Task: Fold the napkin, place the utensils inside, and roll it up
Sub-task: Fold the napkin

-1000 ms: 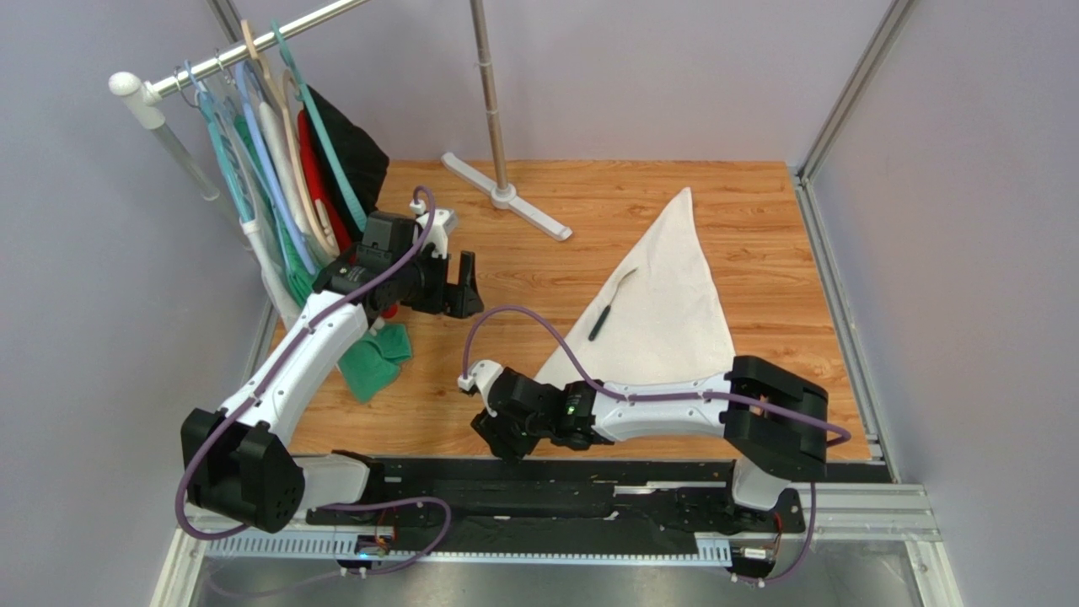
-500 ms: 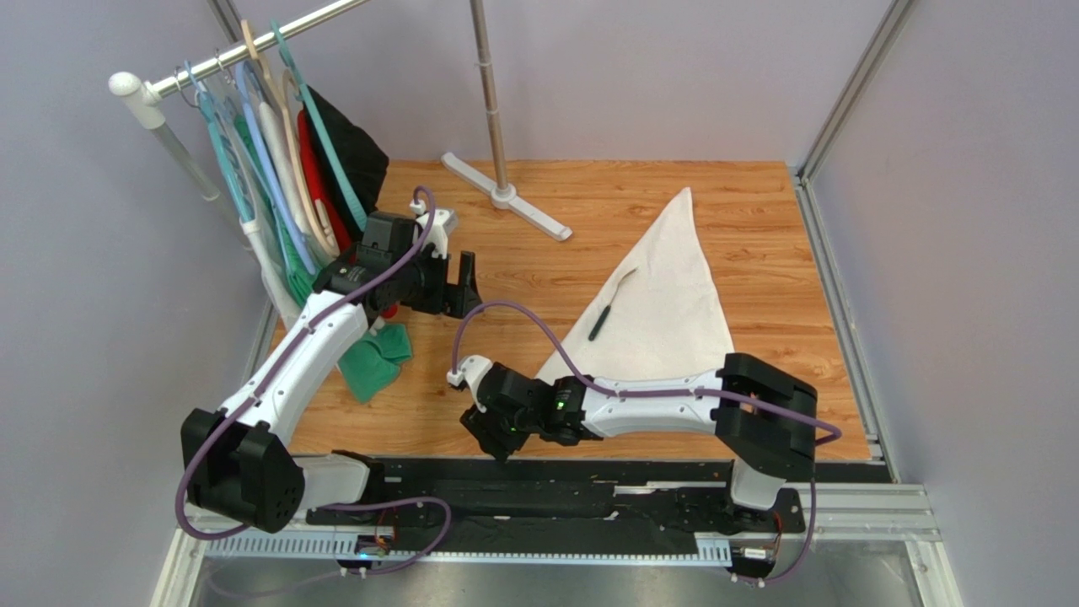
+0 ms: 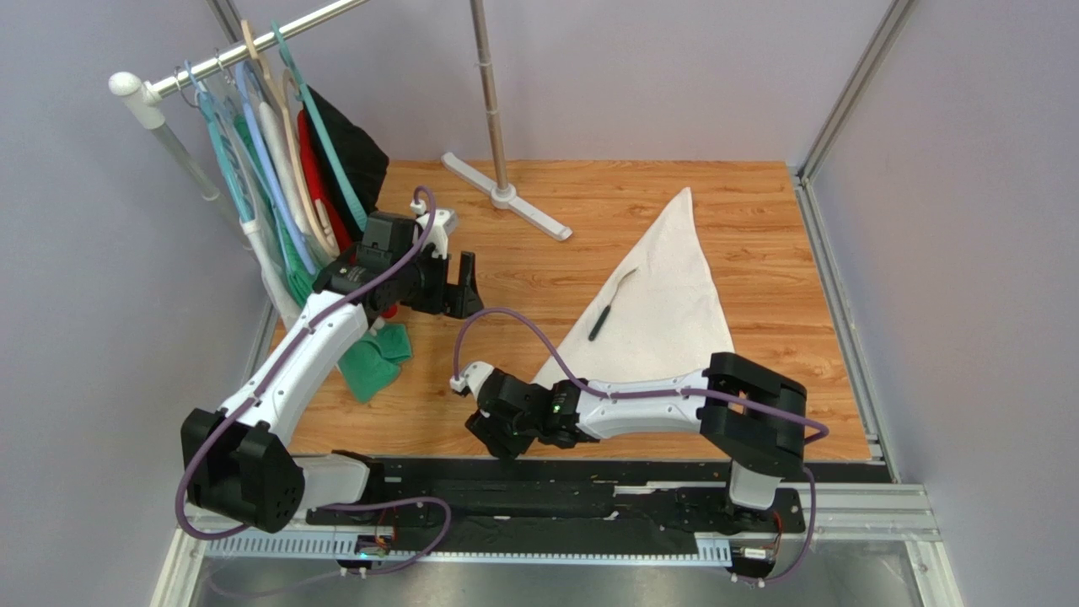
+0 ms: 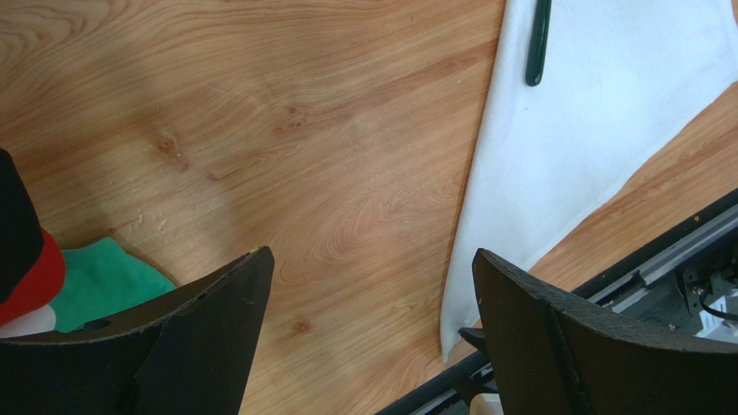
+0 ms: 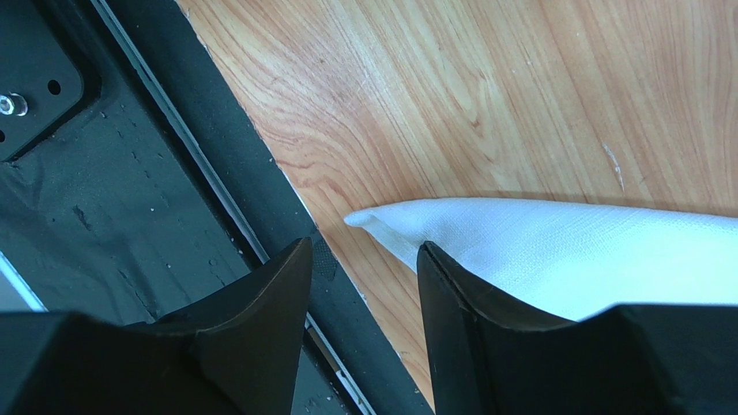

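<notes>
- At the far left, the clothes rail [image 3: 241, 51] and the green cloth [image 3: 376, 361] below it had no part in this step, and we judged they should be left alone.
- The left pincer [image 4: 371, 259] hovered over bare worktop [image 3: 570, 234]. Its jaws were as wide as they go, with nothing between them, and it was well apart from the cloth.
- The right pincer [image 5: 364, 251] sat low at the near edge, just beside the black mounting rail [image 5: 216, 173]. Its jaws were about half spread and empty.
- The napkin [image 3: 665, 310] lay flat on the right half of the worktop, folded into a long triangle with its tip pointing away from the arms. Its near-left corner lay just beyond the right fingertips [image 5: 286, 277], not yet between them.
- The utensil [image 3: 611, 304], the one thin dark green piece we could see, rested on the cloth close to its left edge.
- With the fold made and the utensil on the cloth, we judged the step in hand was taking that near corner to start the roll.
- To do it well, we would ease the right pincer forward until the corner sat fully between the pads. We would close on both layers, and on cloth alone, keeping clear of the rail.
- We would then turn the corner over slowly towards the utensil so the piece was wrapped and not flicked off. The left pincer could steady the far side.
</notes>
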Available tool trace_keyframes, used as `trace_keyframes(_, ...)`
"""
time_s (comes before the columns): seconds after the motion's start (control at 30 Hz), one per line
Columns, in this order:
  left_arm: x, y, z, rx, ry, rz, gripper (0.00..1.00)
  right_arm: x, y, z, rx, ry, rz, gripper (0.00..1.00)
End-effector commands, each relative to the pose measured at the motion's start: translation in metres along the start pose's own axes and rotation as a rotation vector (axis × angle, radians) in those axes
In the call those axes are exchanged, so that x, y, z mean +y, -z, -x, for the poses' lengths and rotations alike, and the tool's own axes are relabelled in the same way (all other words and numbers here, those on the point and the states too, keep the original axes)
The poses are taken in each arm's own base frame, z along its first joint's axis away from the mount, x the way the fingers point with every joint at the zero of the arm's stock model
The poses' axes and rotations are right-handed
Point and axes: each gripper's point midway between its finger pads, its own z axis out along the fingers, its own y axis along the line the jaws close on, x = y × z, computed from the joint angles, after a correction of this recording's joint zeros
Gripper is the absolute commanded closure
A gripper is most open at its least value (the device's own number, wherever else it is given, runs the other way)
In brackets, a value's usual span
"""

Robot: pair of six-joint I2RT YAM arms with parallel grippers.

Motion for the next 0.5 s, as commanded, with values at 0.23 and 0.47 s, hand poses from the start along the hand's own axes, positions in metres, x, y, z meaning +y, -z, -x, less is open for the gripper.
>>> trace_keyframes(0.23, -0.002, 0.002, -0.003, 0.001, -0.013, -0.023, 0.05, 0.002, 0.025, 0.048, -0.122, 0.017, -0.015, 0.48)
trace_keyframes(0.47, -0.003, 0.0, -0.004, 0.008, -0.014, -0.029, 0.05, -0.003, 0.001, 0.038, -0.078, 0.028, -0.04, 0.48)
